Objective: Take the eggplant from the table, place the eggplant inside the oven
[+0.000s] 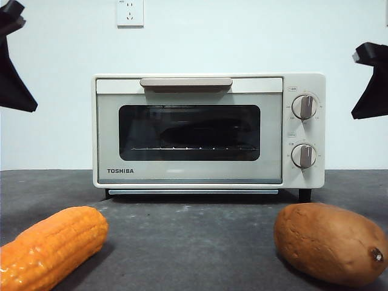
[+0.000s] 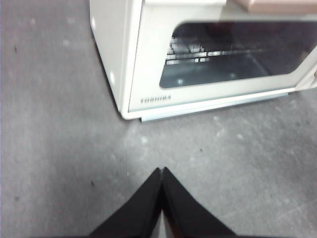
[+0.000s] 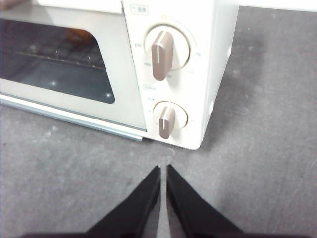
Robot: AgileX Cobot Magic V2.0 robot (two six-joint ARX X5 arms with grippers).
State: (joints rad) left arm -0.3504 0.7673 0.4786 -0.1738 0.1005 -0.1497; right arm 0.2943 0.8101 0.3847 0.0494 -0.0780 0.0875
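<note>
The oven [image 1: 209, 130] says TOSHIBA in dark capitals on the lower left of its door front, and the same word shows, blurry, in the left wrist view; there's tiny print above and around the two round knobs [image 1: 304, 107] but it's too small to read. The door is shut, beige bar handle [image 1: 186, 83] across the top, and through the dark glass you can see the wire rack [image 1: 188, 148] with a long dark shape lying on it, which looks like the eggplant [image 1: 194, 132], so it's inside the oven, not out on the table [image 1: 194, 242]. Both arms hang back high up at the side edges of the front view. The left gripper [image 2: 162, 171] sits over bare table off the oven's front corner on the TOSHIBA side, jaws pressed together, nothing between them. The right gripper [image 3: 163, 168] is over the table in front of the knob end, jaws together too, just a sliver between the tips. Table is dark grey, matte, a bit mottled. An orange corn cob [image 1: 48, 245] and a brown sweet potato [image 1: 330, 242] lie up front, well apart. White wall behind, with a power socket [image 1: 130, 12].
</note>
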